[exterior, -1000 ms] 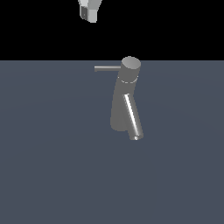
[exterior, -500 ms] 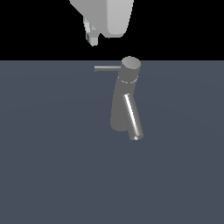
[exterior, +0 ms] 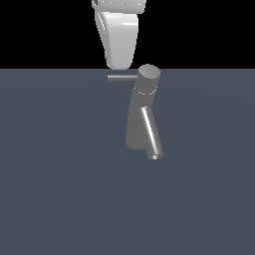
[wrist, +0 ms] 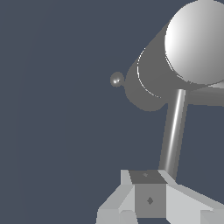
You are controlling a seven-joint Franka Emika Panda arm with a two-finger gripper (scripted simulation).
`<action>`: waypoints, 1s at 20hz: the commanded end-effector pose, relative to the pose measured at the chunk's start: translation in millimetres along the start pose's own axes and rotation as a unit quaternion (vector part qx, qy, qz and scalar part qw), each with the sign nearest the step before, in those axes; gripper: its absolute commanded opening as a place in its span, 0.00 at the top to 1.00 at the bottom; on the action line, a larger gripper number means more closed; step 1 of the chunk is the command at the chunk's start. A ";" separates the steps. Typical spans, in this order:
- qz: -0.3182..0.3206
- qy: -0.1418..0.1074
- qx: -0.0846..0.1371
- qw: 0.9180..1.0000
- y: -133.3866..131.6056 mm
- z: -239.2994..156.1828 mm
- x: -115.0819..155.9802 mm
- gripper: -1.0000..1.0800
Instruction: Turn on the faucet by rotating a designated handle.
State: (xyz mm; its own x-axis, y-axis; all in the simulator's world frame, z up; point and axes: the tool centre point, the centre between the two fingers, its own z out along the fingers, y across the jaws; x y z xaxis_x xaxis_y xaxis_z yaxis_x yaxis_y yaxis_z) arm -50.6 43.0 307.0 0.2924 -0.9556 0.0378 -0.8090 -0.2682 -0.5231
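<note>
The grey faucet (exterior: 141, 112) stands leaning on the dark floor, with a flat round cap (exterior: 148, 73) and a shiny slanted spout (exterior: 151, 133). The handle (exterior: 121, 77) is a thin rod that sticks out from the cap section toward the exterior view's left. My white gripper (exterior: 119, 64) hangs just above the handle, and its tip is a little above the rod's top. It does not touch the rod. In the wrist view the handle (wrist: 174, 129) runs from the faucet's cap (wrist: 197, 41) to my fingertips (wrist: 149, 194). The fingertips look pressed together and hold nothing.
A flat dark grey floor (exterior: 60, 174) surrounds the faucet. The background above the floor's far edge is black. A small shiny round end (wrist: 117, 79) peeks out beside the faucet body in the wrist view.
My gripper has come down from the top of the exterior view and moved to its right. It now hangs right above the handle. The faucet and handle have not moved.
</note>
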 end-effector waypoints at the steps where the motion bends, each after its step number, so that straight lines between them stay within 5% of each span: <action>1: 0.021 0.006 0.007 1.000 -4.5 8.8 4.0 1.00; 20: 0.064 0.020 0.020 0.998 -8.9 26.3 13.4 1.00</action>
State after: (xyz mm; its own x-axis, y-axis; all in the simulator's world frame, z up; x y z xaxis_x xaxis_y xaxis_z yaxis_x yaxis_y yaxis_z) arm -23.9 35.9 291.2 0.1678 -0.9858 0.0019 -0.8168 -0.1401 -0.5597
